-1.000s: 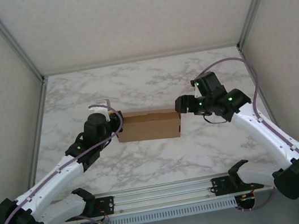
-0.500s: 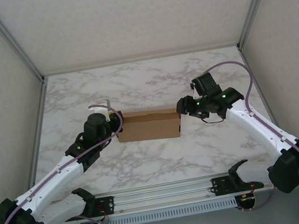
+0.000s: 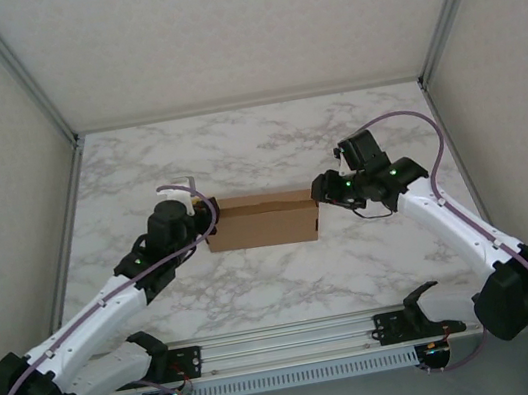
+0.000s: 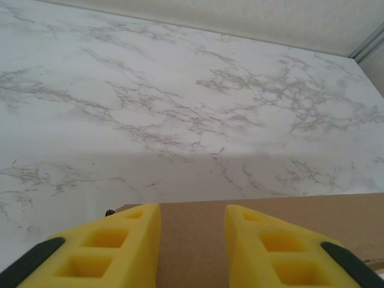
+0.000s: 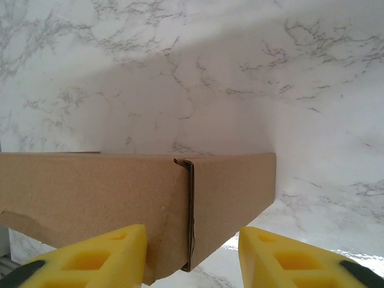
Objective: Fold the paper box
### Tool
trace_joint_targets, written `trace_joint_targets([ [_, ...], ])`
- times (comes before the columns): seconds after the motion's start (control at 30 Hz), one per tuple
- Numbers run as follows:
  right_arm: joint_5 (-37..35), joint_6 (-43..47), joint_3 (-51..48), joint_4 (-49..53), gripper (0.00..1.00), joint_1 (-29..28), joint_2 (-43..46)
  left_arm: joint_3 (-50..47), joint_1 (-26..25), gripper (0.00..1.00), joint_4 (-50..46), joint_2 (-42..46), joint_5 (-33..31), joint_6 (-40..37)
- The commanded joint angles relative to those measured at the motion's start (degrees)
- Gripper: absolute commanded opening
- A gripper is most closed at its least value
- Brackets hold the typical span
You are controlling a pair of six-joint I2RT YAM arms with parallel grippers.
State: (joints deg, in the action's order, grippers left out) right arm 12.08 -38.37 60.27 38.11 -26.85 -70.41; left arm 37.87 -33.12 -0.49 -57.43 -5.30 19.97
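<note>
Folding stage: box (image 3: 263, 220) stands closed as a shallow brown block; judged near finished; an arm at each end, probably to square it up.
Box position: mid-table (image 3: 236, 151), long side running left to right; one end at each gripper.
Left gripper (image 4: 192, 211): set over the left end of the box top; fingers (image 4: 129, 240) narrowly apart; cardboard shows in the gap; nothing pinched; placed, in my judgement, to steady the box against a push from the far end.
Right gripper (image 5: 192, 233): faces the right end; fingers (image 5: 102, 252) fairly wide, one on each side of the corner; contact not seen; holding nothing.
Seam (image 5: 191, 210): vertical slit where the end panel meets the long wall; gapes slightly near the top; likely why the right gripper straddles this corner.
Next move: closing on the corner should press the seam shut; the box is light and may slide if the left end is not held down.
</note>
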Motion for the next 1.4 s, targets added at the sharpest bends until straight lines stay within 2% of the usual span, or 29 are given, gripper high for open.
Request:
trace_joint_targets([
  [0.0,-1.21,-0.11,-2.35,2.16,0.42,0.22,-1.41,2.00,0.43,0.37,-4.60,1.89,-0.07,-0.01],
  [0.23,-1.48,-0.11,-2.96,2.15,0.40,0.22,-1.18,7.40,0.73,0.51,-8.96,3.36,2.80,-0.59],
  [0.4,-1.46,0.01,-3.56,2.05,0.40,0.23,-0.54,7.14,4.79,0.53,-10.90,5.60,6.02,0.75],
  [0.57,-1.29,-0.04,-4.33,1.55,0.40,0.22,0.01,1.85,10.95,0.54,-7.63,6.28,14.91,5.62],
  [0.7,-0.93,0.12,-4.81,1.01,0.41,0.22,0.44,-1.45,11.84,0.55,-4.17,5.93,18.68,8.54],
  [0.9,-1.10,0.47,-5.32,1.00,0.41,0.22,0.97,-3.68,12.11,0.54,-3.47,5.86,18.03,9.66],
  [1.37,-3.72,0.94,-7.81,1.49,0.38,0.22,-1.26,-15.55,12.29,0.43,2.22,10.15,14.91,20.24],
])
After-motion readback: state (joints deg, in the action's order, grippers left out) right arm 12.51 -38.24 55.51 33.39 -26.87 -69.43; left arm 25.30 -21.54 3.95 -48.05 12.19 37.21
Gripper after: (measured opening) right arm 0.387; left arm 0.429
